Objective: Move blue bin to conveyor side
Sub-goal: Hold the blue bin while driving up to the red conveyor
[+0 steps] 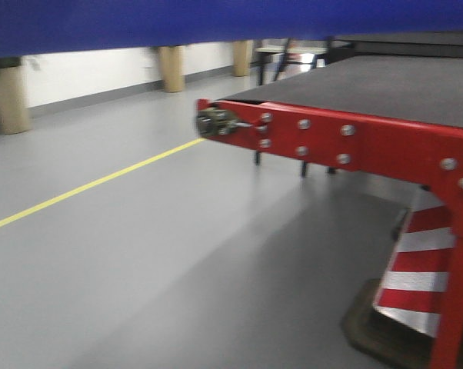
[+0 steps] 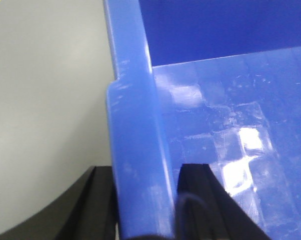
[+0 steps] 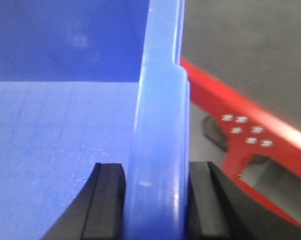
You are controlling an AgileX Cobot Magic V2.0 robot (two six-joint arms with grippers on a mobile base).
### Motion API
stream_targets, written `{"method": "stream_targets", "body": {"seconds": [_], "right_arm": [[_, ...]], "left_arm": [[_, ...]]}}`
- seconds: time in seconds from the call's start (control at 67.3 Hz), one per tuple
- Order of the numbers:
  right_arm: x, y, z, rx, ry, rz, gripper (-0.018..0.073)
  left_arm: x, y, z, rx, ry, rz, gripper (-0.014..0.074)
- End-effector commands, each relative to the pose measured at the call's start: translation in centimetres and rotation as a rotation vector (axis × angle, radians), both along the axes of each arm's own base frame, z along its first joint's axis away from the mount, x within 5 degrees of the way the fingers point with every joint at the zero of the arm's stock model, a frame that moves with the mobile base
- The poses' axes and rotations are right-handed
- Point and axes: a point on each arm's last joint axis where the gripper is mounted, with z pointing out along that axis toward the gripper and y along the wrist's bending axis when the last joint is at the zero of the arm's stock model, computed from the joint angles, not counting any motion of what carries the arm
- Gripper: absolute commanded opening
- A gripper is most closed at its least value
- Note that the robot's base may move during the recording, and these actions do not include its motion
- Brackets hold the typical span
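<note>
Clearly the carrying part is well under way, and the setting down is what remains. At the bottom of the left wrist view the left gripper is clamped on the thick rim of the blue bin, one black finger outside the wall and one inside, with bare grey floor filling the left of that frame. In the front view the bin's wall runs as a blue band along the whole top edge, above the floor, so I judge it to be lifted and held between both arms.

Below that band a yellow line crosses the left half, a red frame with bolts sits at centre right, the dark belt lies in the upper right, and a striped marker stands at lower right.

At the bottom of the right wrist view the right gripper pinches the opposite rim the same way; the red frame and belt show just right of that wall.

So the bin looks close beside the conveyor but is not yet put down or let go.
</note>
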Motion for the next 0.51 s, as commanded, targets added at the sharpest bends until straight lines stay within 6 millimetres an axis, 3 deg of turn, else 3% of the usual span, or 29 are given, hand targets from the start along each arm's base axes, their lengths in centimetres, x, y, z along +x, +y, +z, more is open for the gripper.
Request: {"method": "stream_targets", "body": {"seconds": [0.0,0.49], "right_arm": [[-0.21,-0.66,1.64,-0.026,-0.159,-0.034,-0.0071],[-0.20,-0.66,1.65,-0.026,-0.160,-0.034,-0.0071]], "left_arm": [[-0.45,0.45,1.40,0.038,-0.117,0.005,-0.0008],[-0.33,1.24,1.52,0.119,-0.130,0.055,-0.0008]]}}
